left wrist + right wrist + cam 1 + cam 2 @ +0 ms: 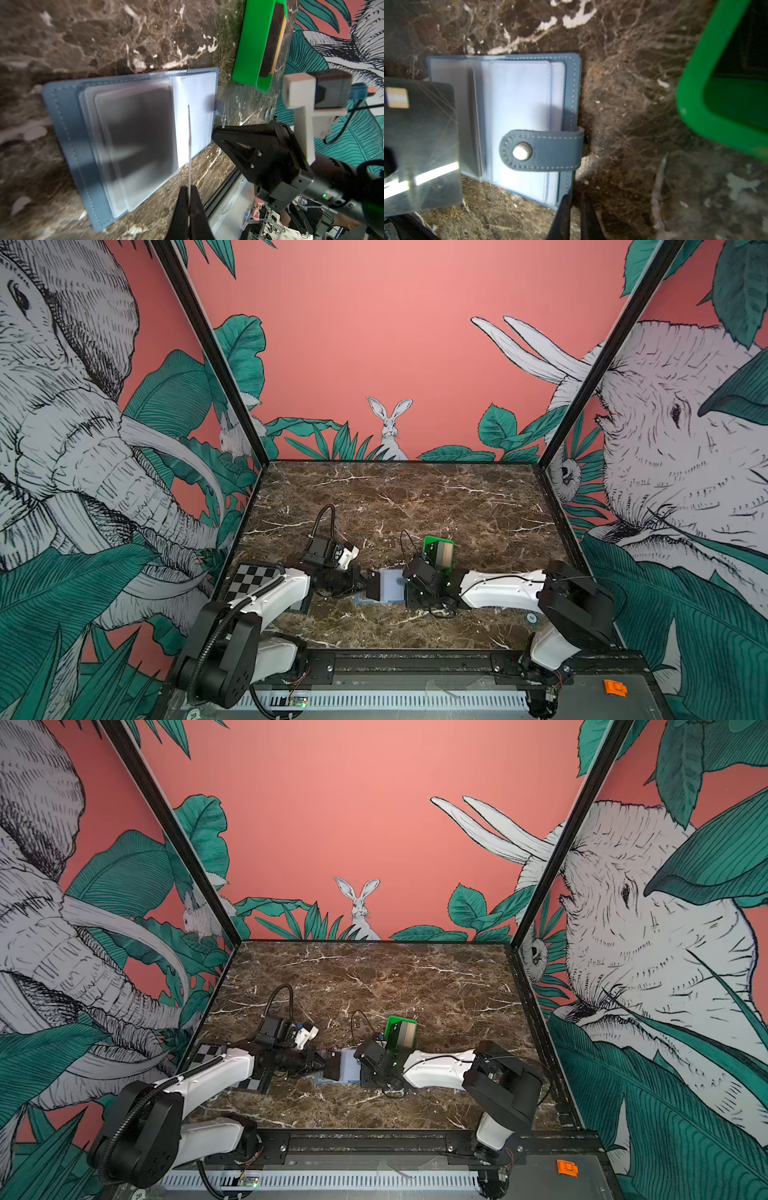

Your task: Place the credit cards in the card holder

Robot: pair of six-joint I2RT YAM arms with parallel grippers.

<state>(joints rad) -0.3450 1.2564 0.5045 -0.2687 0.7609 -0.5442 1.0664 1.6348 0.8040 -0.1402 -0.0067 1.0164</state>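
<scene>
The left end effector (189, 189) pinches a dark credit card (189, 135) on edge just above the open card holder (68, 124) lying flat on the counter (104, 41), while the right end effector (216, 131), closed, sits at its tab side.

In the left wrist view the dark credit card (189, 145) shows only as a thin edge, with its face unseen. The left gripper (189, 189) pinching it is cut off by the frame. The clear sleeves (135, 135) of the card holder (60, 116) are blurred. In the right wrist view this card runs off the frame and glare washes out any print. Only the finger ends of the right gripper (574, 204) show, and whether they touch the holder's corner cannot be told. The green tray (695, 99) is cropped, its inside dark. In both top views the card and grippers cover much of the holder. The left arm (282, 593) hides part of the checkerboard plate (249, 578), and the tray cards (440, 553) are too small to count.
</scene>
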